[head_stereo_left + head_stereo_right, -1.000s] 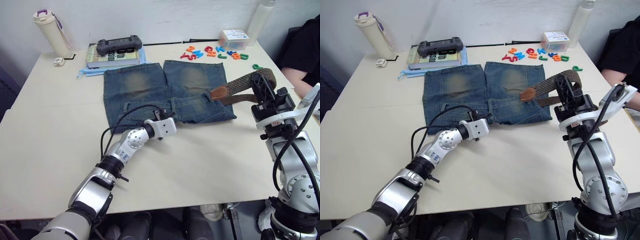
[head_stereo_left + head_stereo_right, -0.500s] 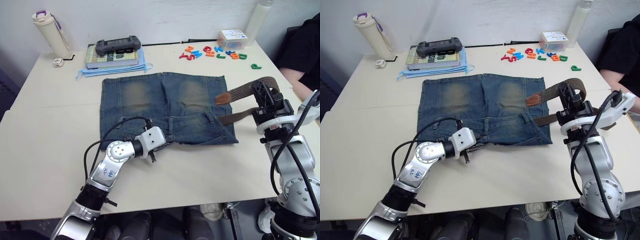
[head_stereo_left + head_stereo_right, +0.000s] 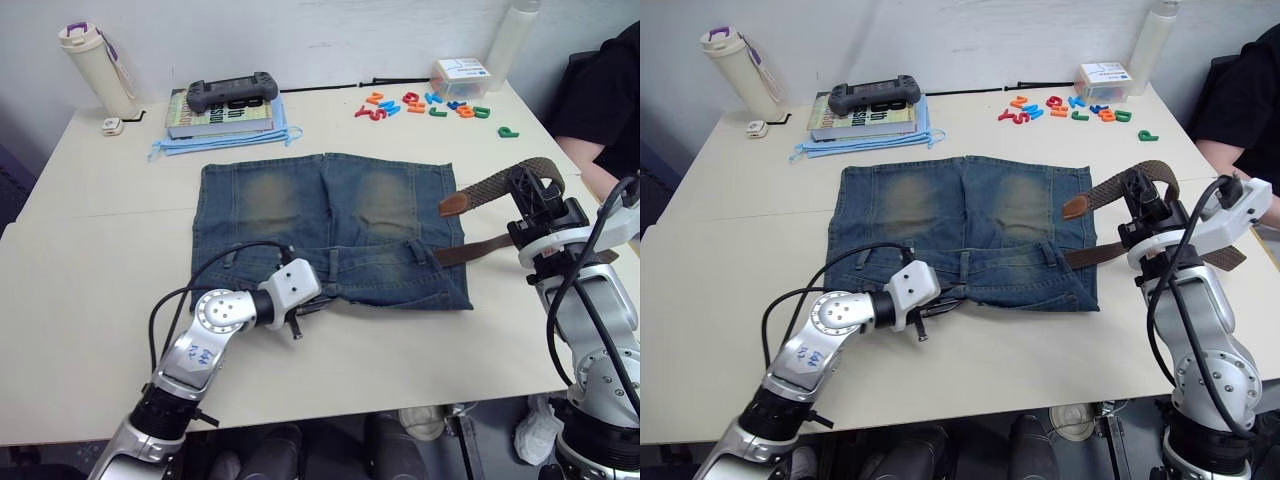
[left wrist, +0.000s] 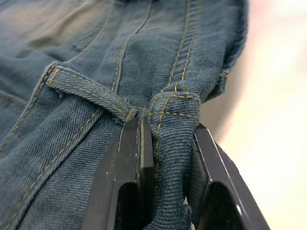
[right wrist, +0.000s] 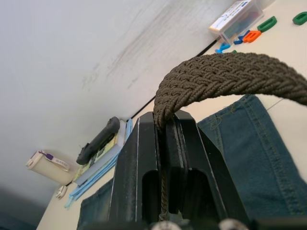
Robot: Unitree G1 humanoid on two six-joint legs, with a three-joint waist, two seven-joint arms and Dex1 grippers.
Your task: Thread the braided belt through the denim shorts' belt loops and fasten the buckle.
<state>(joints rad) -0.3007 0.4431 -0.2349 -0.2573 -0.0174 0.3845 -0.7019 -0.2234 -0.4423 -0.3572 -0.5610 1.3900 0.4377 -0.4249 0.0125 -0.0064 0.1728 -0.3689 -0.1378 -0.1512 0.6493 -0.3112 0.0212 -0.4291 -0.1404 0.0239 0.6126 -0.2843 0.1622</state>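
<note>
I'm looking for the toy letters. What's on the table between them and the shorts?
Nothing: in the left eye view, bare table lies between the letters and the shorts. One green letter sits apart, above the belt.

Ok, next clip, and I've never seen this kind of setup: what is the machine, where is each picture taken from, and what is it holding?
This is a two-armed humanoid robot at a table. The two wide pictures come from a stereo camera on its head, looking down over its arms. The two close-ups come from cameras on its wrists, looking along each claw's black fingers.

On the table lie the denim shorts, a book with a game controller on top, coloured plastic letters, a small clear box and a cream bottle.

The left claw is shut on a fold of the shorts' waistband. The right claw is shut on the braided belt, which loops up from the table; one end reaches the waistband. A person's arm shows at the right edge.
</note>
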